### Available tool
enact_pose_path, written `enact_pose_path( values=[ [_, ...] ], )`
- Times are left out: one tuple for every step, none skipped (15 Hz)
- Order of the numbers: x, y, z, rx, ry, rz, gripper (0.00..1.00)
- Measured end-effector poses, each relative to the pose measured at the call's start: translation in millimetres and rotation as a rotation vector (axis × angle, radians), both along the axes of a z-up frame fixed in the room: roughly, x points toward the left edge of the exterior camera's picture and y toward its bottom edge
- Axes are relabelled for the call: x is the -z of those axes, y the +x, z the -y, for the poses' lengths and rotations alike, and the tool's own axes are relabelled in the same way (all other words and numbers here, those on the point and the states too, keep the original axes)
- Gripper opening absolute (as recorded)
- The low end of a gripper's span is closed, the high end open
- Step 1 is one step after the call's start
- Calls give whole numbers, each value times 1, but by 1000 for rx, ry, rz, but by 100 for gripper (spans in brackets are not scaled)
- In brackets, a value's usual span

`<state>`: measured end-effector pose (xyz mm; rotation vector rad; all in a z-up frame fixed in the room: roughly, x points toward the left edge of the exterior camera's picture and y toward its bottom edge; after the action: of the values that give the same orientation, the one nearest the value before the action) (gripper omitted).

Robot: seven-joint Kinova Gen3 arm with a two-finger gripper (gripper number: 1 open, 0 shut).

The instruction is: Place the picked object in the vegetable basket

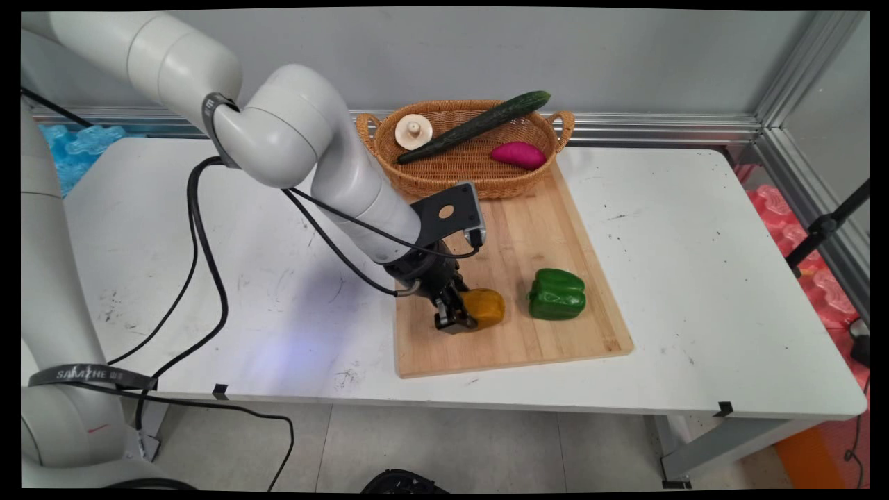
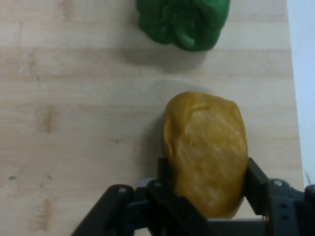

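A white robot arm reaches down from the upper left to a wooden cutting board lying on a white desk. Its black claw is closed around the left end of a yellow-brown potato, which lies on the board's near half. In the hand view one finger presses each side of the potato, with most of it sticking out beyond the tips.

Just right of the potato, apart from it, sits a green bell pepper. At the board's far end stands a woven basket holding a long cucumber that juts over the rim, a purple sweet potato and a pale mushroom.

The grip looks risky: the fingers hold only one end of a rounded, smooth body, so the potato could pivot or slip out if lifted, and a sideways sweep to the right could knock the pepper.

The main view shows the basket and the arm's cables, neither of which appears in the hand view. The hand view alone shows both fingers pressing the potato's sides; there the pepper lies beyond the potato's free end. Neither view makes clear whether the potato rests on the board or is slightly raised.
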<state>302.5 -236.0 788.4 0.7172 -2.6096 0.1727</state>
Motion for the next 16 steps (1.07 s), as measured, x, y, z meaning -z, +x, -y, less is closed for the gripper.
enact_pose_path(
  values=[
    [-2,-1,2,-3,-1,-6,0],
    [-7,-2,5,-7,-5,-13,0],
    [-12,-2,8,-9,-9,-18,0],
    [-19,-2,12,-12,-13,-25,0],
    [-28,-3,18,-13,-19,-33,0],
    [-36,-3,24,-11,-26,-39,0],
    [-48,-3,33,-8,-39,-47,0],
    [-57,-3,41,-7,-51,-55,0],
    [-66,-3,51,-8,-66,-63,0],
    [-77,-3,63,-10,-84,-70,0],
    [-87,-2,76,-14,-105,-78,0],
    [-94,-1,87,-19,-125,-84,0],
    [-102,1,100,-25,-148,-89,0],
    [-109,4,113,-30,-170,-93,0],
    [-113,7,125,-32,-188,-95,0],
    [-116,10,136,-33,-204,-95,0]
  ],
)
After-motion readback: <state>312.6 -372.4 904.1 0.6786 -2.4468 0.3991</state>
